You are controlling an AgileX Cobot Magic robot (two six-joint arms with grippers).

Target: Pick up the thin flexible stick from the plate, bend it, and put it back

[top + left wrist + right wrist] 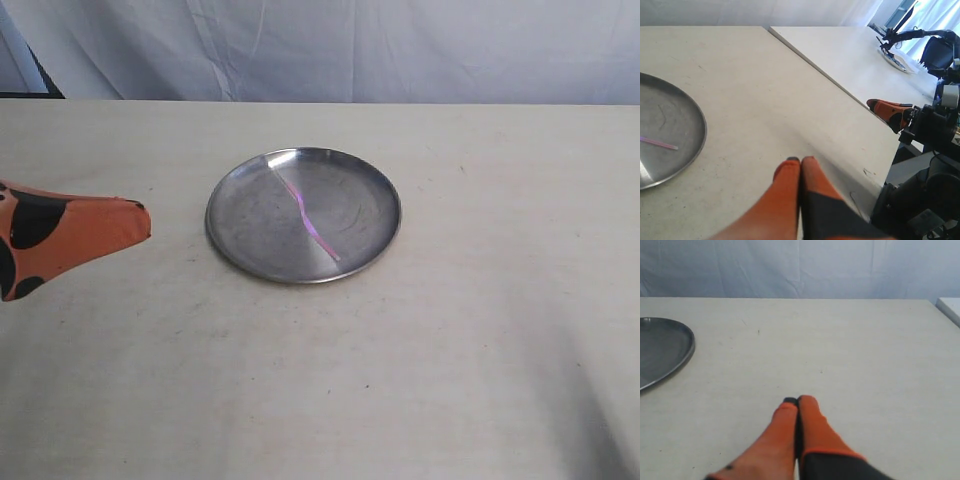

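Well apart from both shut, empty pincers, left (800, 161) and right (798, 400), the stick (306, 213) lies on the plate (240, 200); probably light, springy, slippery—best pinched near its ends.

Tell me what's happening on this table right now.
Nothing is being handled. The stick lies slightly kinked in the plate on the table. The left gripper sits shut beside the plate, empty. The right gripper is also shut and empty, off to the plate's other side.
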